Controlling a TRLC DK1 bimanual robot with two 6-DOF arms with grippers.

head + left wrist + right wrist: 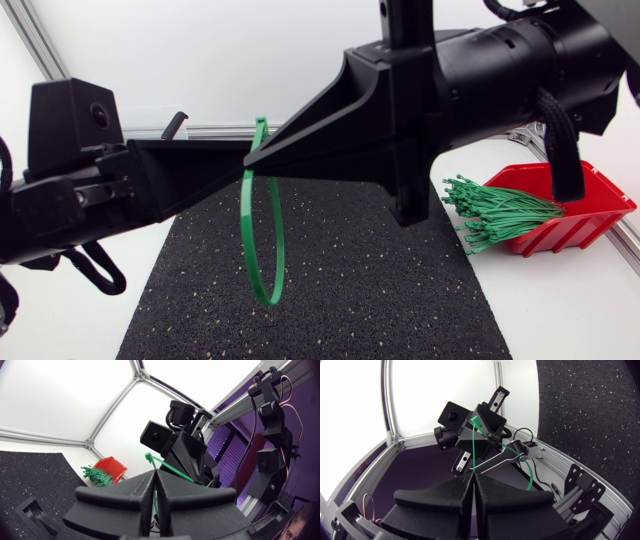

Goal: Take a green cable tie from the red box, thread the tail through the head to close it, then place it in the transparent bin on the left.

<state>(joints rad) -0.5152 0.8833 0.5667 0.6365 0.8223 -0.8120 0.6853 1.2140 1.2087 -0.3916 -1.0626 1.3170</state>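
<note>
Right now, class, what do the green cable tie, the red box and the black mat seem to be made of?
Green cable tie: flexible plastic, likely nylon; smooth, bends into a loop. Red box: rigid moulded plastic, slight sheen. Black mat: probably rubber granulate; coarse, light-speckled, matte.

Our left gripper [238,170] and right gripper [262,156] meet tip to tip above the mat [350,290]. Cable tie [244,215] clamped in each of them; its loop hangs below the tips, over the mat. Box [595,205] sits on the table [560,300] well behind our right gripper, beside the mat. Spare ties [500,212] in it, spilling out toward the mat.
</note>
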